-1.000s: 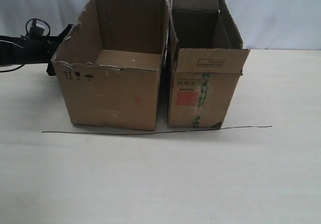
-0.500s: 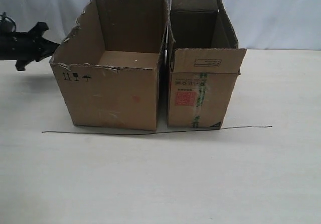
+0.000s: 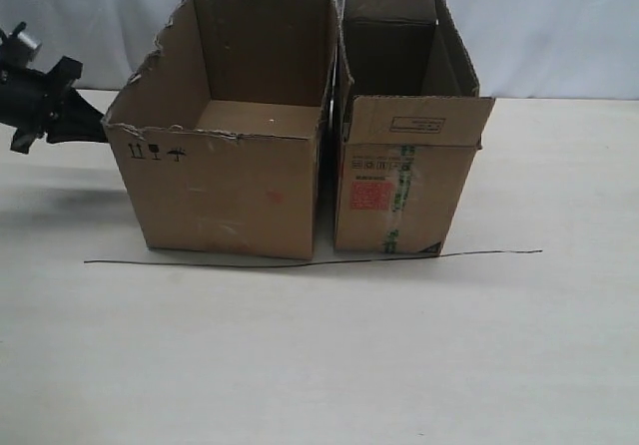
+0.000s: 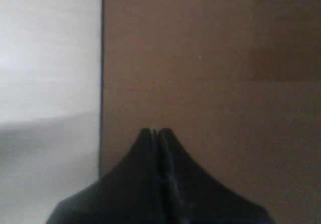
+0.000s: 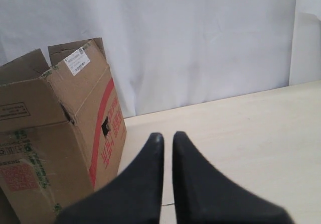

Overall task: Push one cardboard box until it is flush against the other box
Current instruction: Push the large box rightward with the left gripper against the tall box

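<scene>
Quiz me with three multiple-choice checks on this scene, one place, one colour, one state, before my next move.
1. In the exterior view, where is the left gripper? A) left of the torn-rim box B) between the boxes C) right of both boxes
2. What colour is the square label on the taller box? A) blue B) red C) yellow
3. How do the left gripper's jaws stand? A) wide open B) clamped on cardboard C) shut, empty
Answers: 1 A, off that box's left wall; 2 B, red beside the green tape; 3 C, the left wrist view shows the fingers pressed together.
</scene>
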Tool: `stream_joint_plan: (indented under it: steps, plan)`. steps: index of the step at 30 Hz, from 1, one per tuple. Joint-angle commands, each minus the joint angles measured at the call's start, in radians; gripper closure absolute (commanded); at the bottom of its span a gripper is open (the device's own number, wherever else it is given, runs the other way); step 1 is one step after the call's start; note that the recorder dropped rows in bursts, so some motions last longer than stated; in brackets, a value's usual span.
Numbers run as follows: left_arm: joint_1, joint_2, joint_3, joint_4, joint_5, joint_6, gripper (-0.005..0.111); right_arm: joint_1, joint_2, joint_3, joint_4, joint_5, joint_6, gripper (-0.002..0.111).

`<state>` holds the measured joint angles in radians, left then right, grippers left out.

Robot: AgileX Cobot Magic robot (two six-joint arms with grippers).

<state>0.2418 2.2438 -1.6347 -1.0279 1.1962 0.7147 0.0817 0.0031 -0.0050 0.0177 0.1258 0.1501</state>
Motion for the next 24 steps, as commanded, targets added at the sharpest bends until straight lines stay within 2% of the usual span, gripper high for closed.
stream_joint_plan:
  steps: [1, 7, 14, 24]
  plan:
    - [-0.021, -0.011, -0.006, -0.009, 0.025, -0.009, 0.107, -0.002, -0.003, 0.005, 0.001, 0.000, -0.009, 0.103]
    - [-0.018, -0.037, 0.016, 0.076, 0.025, -0.048, 0.107, -0.002, -0.003, 0.005, 0.001, 0.000, -0.009, 0.103]
    - [-0.017, -0.112, 0.160, 0.062, 0.025, 0.002, 0.107, -0.002, -0.003, 0.005, 0.001, 0.000, -0.009, 0.103]
    - [-0.025, -0.120, 0.237, -0.222, 0.020, 0.105, 0.107, -0.002, -0.003, 0.005, 0.001, 0.000, -0.009, 0.103]
